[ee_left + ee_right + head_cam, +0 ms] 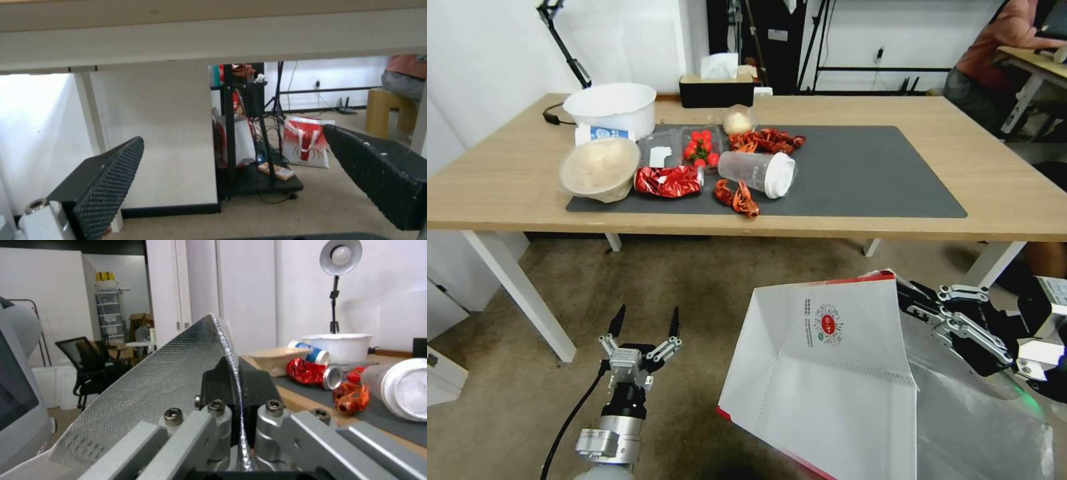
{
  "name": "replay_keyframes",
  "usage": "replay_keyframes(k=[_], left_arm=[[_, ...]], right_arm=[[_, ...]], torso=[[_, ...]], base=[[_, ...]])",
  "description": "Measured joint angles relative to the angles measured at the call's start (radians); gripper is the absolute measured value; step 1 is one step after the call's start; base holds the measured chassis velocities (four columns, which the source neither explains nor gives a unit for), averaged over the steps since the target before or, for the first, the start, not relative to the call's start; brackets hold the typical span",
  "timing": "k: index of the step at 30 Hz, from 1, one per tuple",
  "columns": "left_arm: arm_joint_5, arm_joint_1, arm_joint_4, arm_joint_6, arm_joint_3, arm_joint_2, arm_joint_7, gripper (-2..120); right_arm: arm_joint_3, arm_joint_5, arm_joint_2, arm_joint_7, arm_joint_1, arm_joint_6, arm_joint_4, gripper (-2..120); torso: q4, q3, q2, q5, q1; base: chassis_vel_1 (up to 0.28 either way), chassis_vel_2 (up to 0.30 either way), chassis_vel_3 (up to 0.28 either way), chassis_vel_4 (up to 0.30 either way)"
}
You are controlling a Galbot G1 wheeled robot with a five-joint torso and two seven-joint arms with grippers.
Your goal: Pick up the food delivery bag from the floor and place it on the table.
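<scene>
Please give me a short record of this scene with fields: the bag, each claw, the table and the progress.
bag: food delivery bag, lifted, in front of the table, foil wall pinched
right claw: shut on the bag's wall
left claw: open, holds nothing, low before the table
table: dark mat's right part bare; bowls, crushed can and tipped cup on its left part
progress: bag not yet on table

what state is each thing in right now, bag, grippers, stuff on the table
food delivery bag: lifted, tilted, its foil-lined edge pinched by the right gripper
right gripper: shut on the bag's edge
left gripper: open, empty, low in front of the table
table: bag not on it yet
clear lidded cup: lying on its side on the mat
red can: crushed, lying down
</scene>
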Motion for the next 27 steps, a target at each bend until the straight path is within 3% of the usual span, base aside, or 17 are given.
replay_keyframes(k=[27], left_arm=[[0.01, 0.016, -0.005, -0.01, -0.002, -0.003, 0.001, 100]], right_arm=[[0.007, 0.0, 0.019, -0.004, -0.012, 0.002, 0.017, 0]], torso=[[0.0, 0.069, 0.113, 0.0, 0.043]], base=[[0.0, 0.0, 0.0, 0.0]])
